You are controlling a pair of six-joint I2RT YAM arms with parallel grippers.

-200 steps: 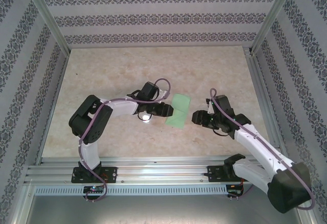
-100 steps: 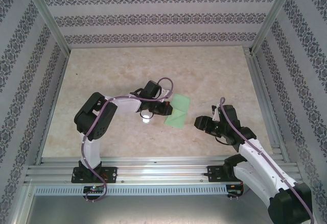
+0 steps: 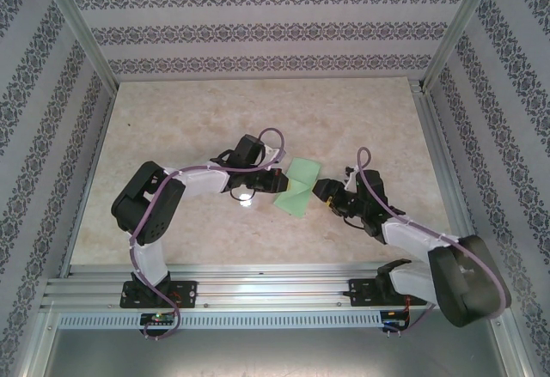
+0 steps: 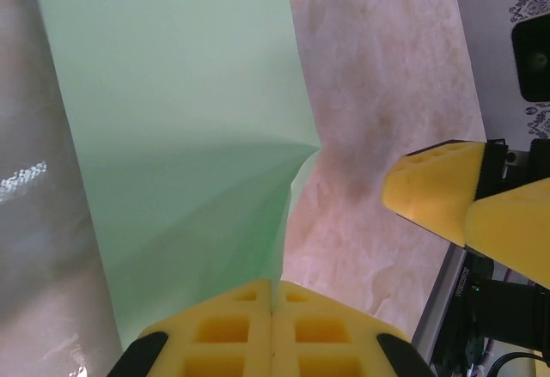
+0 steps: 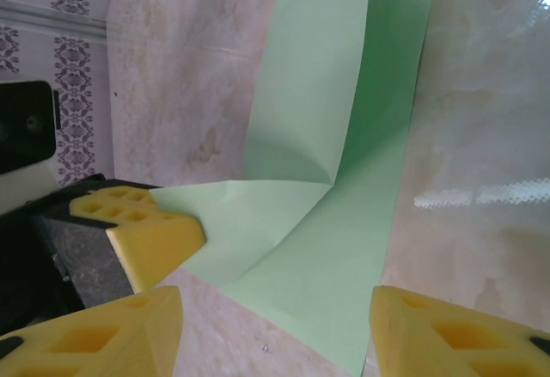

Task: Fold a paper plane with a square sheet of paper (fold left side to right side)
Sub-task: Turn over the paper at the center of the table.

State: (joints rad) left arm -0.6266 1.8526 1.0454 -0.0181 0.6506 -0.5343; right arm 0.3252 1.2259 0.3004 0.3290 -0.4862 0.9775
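Left gripper (image 3: 278,185), at mid-table, is clamped on the near-left corner of the square sheet of paper (image 3: 301,186). In the left wrist view its yellow pads (image 4: 215,338) meet with the mint-green edge pinched between them, and the sheet buckles at a crease just ahead of the grip. Left arm: base at the near rail, elbow raised at far left, forearm reaching rightward and low over the marble-patterned table (image 3: 172,119). The sheet lies near the table's centre as a narrow strip, mostly flat, with the held corner lifted off the surface. Right gripper (image 3: 320,191) sits just beside the sheet's right edge, jaws standing apart, the sheet's near end lying below and between them; whether either pad touches the paper cannot be told. Right arm: base at the near rail, elbow swung out to the near right, forearm angled up-left toward the sheet.
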